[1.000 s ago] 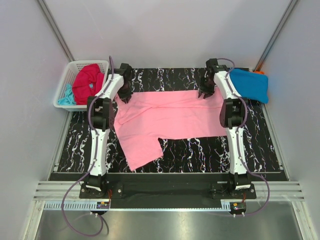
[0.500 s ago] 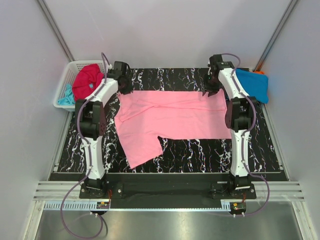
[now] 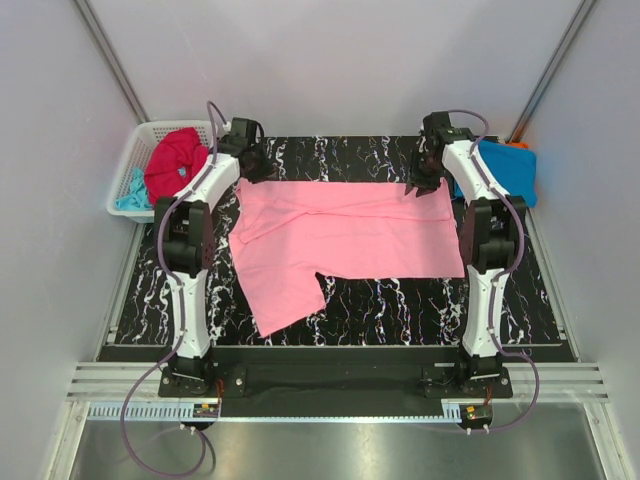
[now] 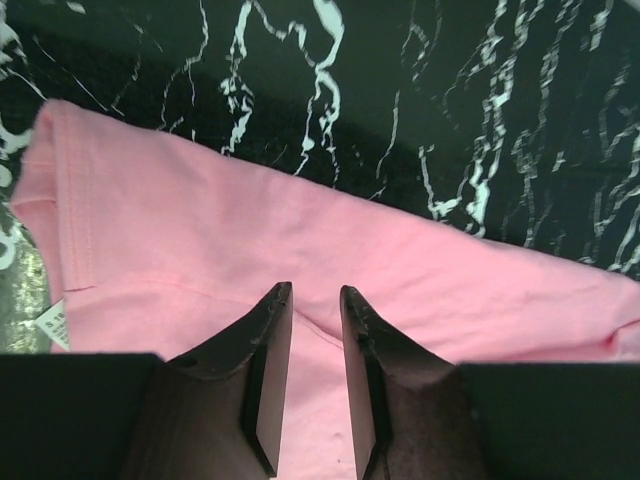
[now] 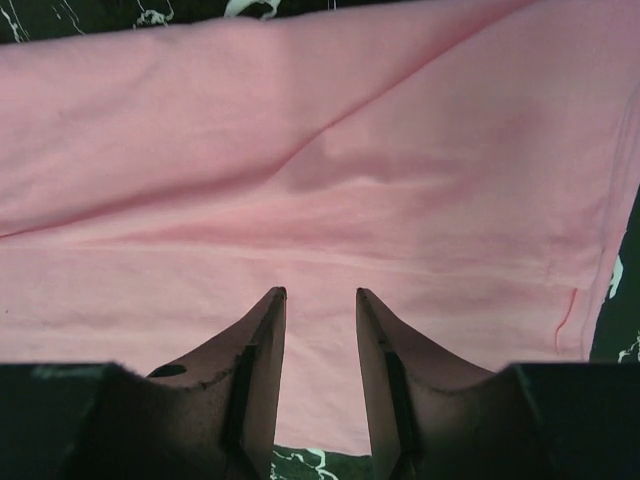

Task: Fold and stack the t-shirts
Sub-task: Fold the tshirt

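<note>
Flap of the light pink t-shirt (image 3: 340, 232) sticks out toward the arm bases, and the rest of it lies spread in a wide band across the middle of the black, white-veined counter (image 3: 400, 300). It's soft thin jersey, mostly flat, with a few shallow creases and a diagonal fold line near the right end. Both arms reach over it to its far edge, the left arm (image 3: 195, 250) at the far left corner and the right arm (image 3: 485, 250) at the far right. My guess is they're there to take both corners together and bring that edge over for a fold. The left jaws hover low over the cloth near a stitched hem and a little white care label (image 4: 55, 325), parted by a narrow gap with nothing in it. The right jaws are parted a bit wider, also pinching nothing. Further back, just off the far left corner, the white lattice basket (image 3: 150, 130) holds a crumpled crimson t-shirt (image 3: 175, 165) and a pale aqua one (image 3: 130, 195), waiting their turn I reckon. At the far right a folded bright blue t-shirt (image 3: 505, 170) sits with a sliver of orange t-shirt (image 3: 518, 145) peeking out behind it, so that looks like the stack.
</note>
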Controlling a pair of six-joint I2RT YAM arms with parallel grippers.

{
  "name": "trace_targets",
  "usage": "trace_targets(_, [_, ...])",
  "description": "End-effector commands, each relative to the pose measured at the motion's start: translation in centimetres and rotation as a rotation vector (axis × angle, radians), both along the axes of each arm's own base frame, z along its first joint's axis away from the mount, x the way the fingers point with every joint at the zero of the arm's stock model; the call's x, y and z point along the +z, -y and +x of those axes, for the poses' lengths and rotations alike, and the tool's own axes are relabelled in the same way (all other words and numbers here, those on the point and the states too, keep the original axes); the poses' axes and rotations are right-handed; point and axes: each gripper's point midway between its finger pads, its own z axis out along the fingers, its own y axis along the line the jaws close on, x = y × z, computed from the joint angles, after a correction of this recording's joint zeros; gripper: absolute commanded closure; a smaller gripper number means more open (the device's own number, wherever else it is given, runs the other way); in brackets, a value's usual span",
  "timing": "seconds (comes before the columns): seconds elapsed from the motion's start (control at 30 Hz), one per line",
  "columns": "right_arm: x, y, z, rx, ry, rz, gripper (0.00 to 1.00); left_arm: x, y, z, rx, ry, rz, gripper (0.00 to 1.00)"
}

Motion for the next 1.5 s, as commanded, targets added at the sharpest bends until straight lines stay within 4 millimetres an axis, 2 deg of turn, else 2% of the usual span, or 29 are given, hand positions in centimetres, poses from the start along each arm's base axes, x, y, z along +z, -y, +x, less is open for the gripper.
trace_targets(0.0, [4.0,-1.0,0.0,-0.011,0.107,0.048,0.59,-0.4,1.4,-0.3,-0.041,-0.027,0.003,0.69])
trace_targets(0.13, [3.6,-1.1,-0.8,-0.026,0.093,0.054,0.59,-1.2,1.4,-0.9,-0.031,-0.057,0.027,0.69])
trace_targets(0.33, [1.5,-1.4,-2.3,-0.037,0.041,0.043,0.6,-3.2,1.0,-2.6,-0.01,-0.124,0.061,0.72])
trace_targets(0.5, [0.8,-1.6,-2.8,-0.043,0.025,0.042,0.61,-4.2,0.1,-3.3,0.035,-0.149,0.157,0.73])
trace_targets(0.73, [0.6,-1.3,-3.2,-0.045,0.021,0.032,0.61,-5.3,1.1,-2.8,0.013,-0.174,0.142,0.73])
trace_targets(1.03, [0.7,-1.3,-3.2,-0.049,0.025,0.027,0.61,-6.1,0.9,-2.9,0.021,-0.198,0.163,0.73])
trace_targets(1.23, [0.6,-1.1,-3.4,-0.05,0.019,0.018,0.62,-6.5,1.4,-2.9,0.003,-0.204,0.147,0.78])
trace_targets(1.47, [0.7,-1.0,-3.6,-0.051,0.021,0.014,0.62,-6.9,1.5,-2.5,-0.008,-0.204,0.15,0.73])
